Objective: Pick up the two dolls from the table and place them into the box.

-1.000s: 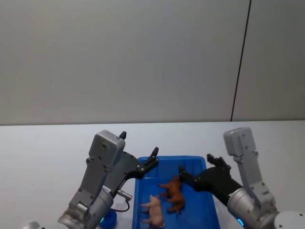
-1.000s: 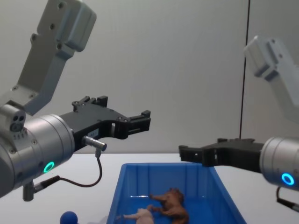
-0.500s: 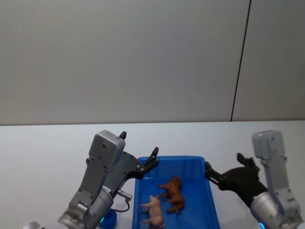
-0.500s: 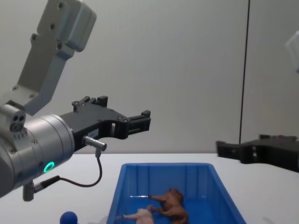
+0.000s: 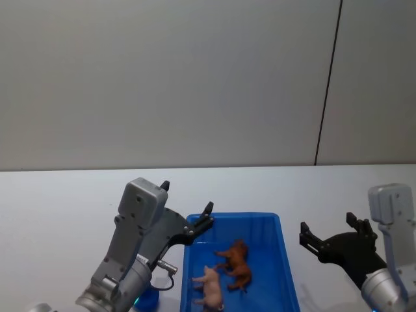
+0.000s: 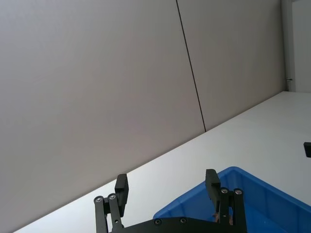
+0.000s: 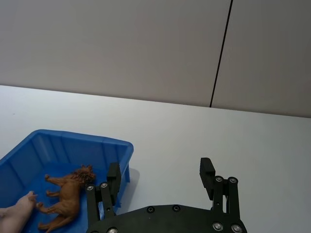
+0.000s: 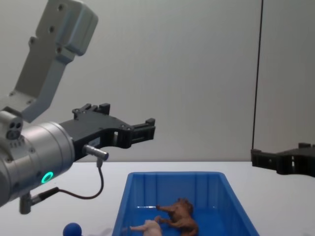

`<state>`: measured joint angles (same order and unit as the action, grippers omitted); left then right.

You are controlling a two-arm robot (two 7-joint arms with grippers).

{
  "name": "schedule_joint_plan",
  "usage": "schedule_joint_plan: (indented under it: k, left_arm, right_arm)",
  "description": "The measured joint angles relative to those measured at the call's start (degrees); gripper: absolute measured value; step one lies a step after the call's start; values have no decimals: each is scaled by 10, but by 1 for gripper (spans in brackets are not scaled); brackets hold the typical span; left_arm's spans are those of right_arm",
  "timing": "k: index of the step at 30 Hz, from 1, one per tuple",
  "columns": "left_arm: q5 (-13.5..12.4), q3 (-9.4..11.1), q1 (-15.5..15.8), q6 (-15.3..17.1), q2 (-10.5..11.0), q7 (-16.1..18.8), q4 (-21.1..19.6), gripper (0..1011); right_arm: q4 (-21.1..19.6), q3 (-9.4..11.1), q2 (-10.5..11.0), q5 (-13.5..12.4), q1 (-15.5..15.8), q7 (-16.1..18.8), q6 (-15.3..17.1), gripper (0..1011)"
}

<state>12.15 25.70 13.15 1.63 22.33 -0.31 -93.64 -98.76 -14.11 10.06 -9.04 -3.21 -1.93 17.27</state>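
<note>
Since lying side by side on the box (image 5: 250, 224) floor, count brown doll (image 5: 236, 262) and pink doll (image 5: 209, 283) as delivered. Hence find left gripper (image 6: 166, 183) empty, spread open, over the box's back-left corner; right gripper (image 7: 160, 170) likewise, above table (image 5: 65, 195) beyond the right rim.

Bright, even light; soft shadows, sharp focus.

Plain grey wall (image 5: 162, 84) with one dark vertical seam (image 5: 328, 84).

It looks like a robot test room: a plain grey panel wall (image 5: 162, 78) stands behind a flat white table (image 5: 58, 195).
</note>
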Motion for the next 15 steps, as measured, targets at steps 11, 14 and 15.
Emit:
schedule_joint_plan:
  k: [11, 14, 15]
  left_arm:
    - [28, -14, -18, 51, 21, 16, -22, 1001]
    - [38, -19, -24, 68, 30, 20, -28, 1001]
    - [41, -20, -26, 73, 31, 21, -29, 1001]
  right_arm:
    - [-7, 3, 5, -3, 7, -8, -2, 1001]
    - [-8, 4, 6, -4, 8, -10, -2, 1001]
    - [-9, 4, 6, -4, 9, -10, -2, 1001]
